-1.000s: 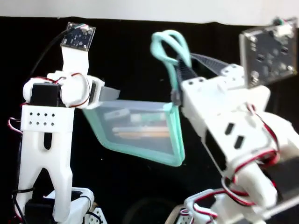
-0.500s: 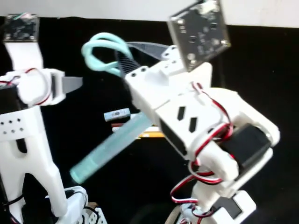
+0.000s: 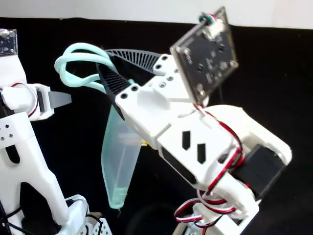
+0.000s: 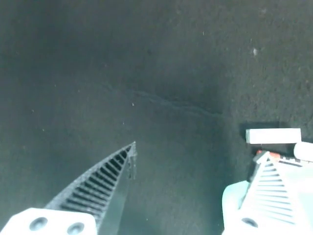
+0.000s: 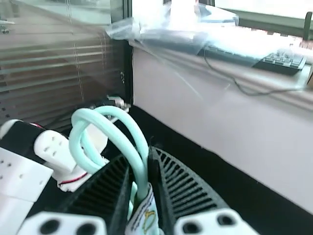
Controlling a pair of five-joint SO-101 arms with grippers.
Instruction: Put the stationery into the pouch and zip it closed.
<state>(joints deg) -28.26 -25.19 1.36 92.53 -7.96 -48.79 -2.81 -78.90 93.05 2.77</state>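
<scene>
High view shows the right gripper (image 3: 103, 61) high above the table (image 4: 122, 73), with its two black ribbed fingers pressed together on the mint loop (image 3: 78, 58) of the pouch (image 3: 117, 166). The pouch hangs down from this loop between the two arms, a little left of the scene's middle, and it seems to be off the table.

It is a flat bag of soft, half-transparent mint plastic. It hangs edge-on, narrow and slack, with one corner pointing down. Whether its zip is open I cannot tell.

The left gripper (image 4: 198, 152) is at the left side, with its fingers wide apart and nothing between them, and it faces down to the black table. A small white block (image 4: 273, 135) lies there, probably an eraser, so I judge that at least one piece of stationery is outside the pouch.

For this reason I think the filling step is in hand and the zipping cannot come yet. The next move, in my opinion, calls for laying the pouch flat on the table with its mouth open. A bag dangling from one loop will likely swing and give no support when something is pushed in.
</scene>
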